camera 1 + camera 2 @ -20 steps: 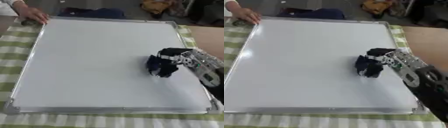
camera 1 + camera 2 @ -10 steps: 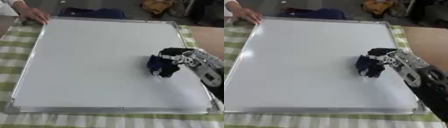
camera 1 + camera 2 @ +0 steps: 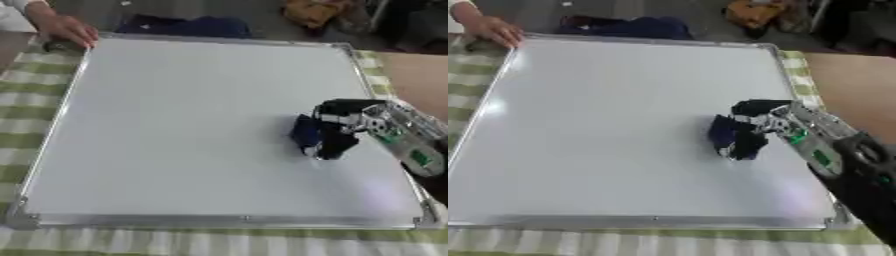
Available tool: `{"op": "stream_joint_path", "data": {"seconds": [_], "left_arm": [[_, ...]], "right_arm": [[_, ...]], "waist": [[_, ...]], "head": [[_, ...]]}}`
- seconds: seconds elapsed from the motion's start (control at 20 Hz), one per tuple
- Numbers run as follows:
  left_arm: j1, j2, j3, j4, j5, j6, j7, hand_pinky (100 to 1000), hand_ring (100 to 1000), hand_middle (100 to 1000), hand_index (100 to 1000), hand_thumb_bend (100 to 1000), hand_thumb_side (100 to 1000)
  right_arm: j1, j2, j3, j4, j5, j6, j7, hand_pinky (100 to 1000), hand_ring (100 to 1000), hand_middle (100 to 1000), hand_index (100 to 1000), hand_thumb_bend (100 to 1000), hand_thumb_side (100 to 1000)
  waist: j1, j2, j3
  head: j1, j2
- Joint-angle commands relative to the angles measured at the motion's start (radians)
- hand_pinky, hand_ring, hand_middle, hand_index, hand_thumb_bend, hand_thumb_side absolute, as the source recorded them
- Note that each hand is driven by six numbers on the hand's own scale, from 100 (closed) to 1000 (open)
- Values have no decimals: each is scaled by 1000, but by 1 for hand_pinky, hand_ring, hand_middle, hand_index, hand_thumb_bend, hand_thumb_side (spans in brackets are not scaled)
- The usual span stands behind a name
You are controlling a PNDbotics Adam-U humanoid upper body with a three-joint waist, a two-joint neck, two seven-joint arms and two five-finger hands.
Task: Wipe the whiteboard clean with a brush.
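A large whiteboard point(image 3: 184, 130) with a silver frame lies flat on the table, and its surface looks blank white. My right hand point(image 3: 341, 125) reaches in from the right and rests on the board's right half, fingers curled round a dark blue brush point(image 3: 306, 135) pressed against the surface. The brush is partly hidden under the fingers. My left hand shows in no view.
A person's hand point(image 3: 66, 30) holds the board's far left corner. The board lies on a green and white checked cloth point(image 3: 26, 100). A dark blue item point(image 3: 184, 26) and an orange one point(image 3: 311, 11) sit beyond the far edge. Bare brown tabletop point(image 3: 420, 75) is at the right.
My right hand with the brush has shifted slightly left and a little toward the near edge across the board. The person's hand stays at the corner.
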Motion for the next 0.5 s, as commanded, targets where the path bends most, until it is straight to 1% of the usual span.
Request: {"op": "stream_joint_path", "data": {"seconds": [0.05, 0.5], "left_arm": [[-9, 10, 0, -19, 1, -1, -5, 648, 797, 775, 813, 203, 1000], [-11, 11, 0, -19, 3, -2, -7, 648, 797, 775, 813, 203, 1000]], "right_arm": [[8, -13, 26, -42, -39, 3, 29, 667, 793, 708, 250, 172, 615], [14, -27, 44, -136, -94, 15, 77, 664, 789, 708, 244, 173, 631]], "waist": [[3, -12, 1], [2, -13, 3]], "head": [[0, -14], [0, -16]]}}
